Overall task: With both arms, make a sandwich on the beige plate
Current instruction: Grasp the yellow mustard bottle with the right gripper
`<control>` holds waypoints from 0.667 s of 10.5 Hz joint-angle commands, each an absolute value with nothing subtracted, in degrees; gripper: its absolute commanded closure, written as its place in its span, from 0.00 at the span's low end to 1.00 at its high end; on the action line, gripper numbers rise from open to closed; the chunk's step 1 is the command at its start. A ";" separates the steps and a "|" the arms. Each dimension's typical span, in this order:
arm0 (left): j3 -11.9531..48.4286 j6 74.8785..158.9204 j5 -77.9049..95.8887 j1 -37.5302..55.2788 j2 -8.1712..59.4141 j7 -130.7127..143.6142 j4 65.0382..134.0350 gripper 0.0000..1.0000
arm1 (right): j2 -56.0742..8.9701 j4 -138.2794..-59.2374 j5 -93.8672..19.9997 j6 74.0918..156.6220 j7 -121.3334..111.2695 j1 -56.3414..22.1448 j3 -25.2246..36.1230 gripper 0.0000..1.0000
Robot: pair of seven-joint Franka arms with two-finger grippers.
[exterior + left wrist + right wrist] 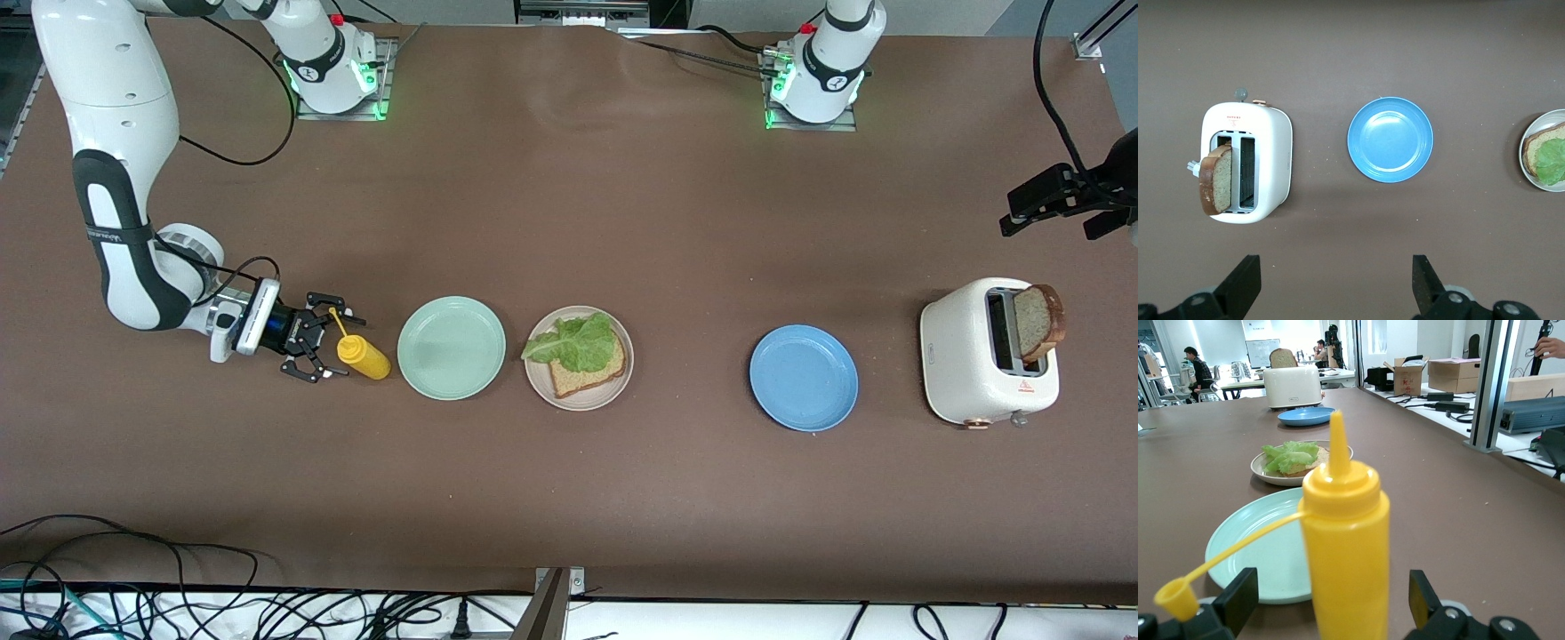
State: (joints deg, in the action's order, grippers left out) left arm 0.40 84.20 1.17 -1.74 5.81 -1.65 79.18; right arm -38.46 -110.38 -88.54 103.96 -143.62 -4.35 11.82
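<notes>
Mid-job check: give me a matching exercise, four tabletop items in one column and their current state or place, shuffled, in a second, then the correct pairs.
Items:
1. Round pale beige plate
2. Round blue plate
3. White two-slot toaster
4. Yellow plastic squeeze bottle

States:
A. Between the open fingers of the right end effector, cap off and dangling
B. One brown toast slice sticking up from a slot
C. Bare, between the beige plate and the toaster
D. Holds a toast slice topped with a ruffled green lettuce leaf

Pairs: 1-D, 2-C, 3-B, 4-A
</notes>
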 commanded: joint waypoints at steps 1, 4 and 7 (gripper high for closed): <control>0.88 84.11 -0.44 -2.29 6.42 -3.08 77.87 0.00 | -39.02 -107.94 -89.47 103.53 -144.32 -3.78 10.29 0.07; 0.88 84.11 -0.18 -2.29 6.42 -2.73 77.96 0.00 | -39.46 -107.31 -89.47 103.62 -143.88 -3.95 10.28 0.50; 0.88 84.11 -0.09 -2.29 6.42 -2.64 77.96 0.00 | -40.17 -107.31 -89.47 103.45 -143.09 -4.04 10.28 0.92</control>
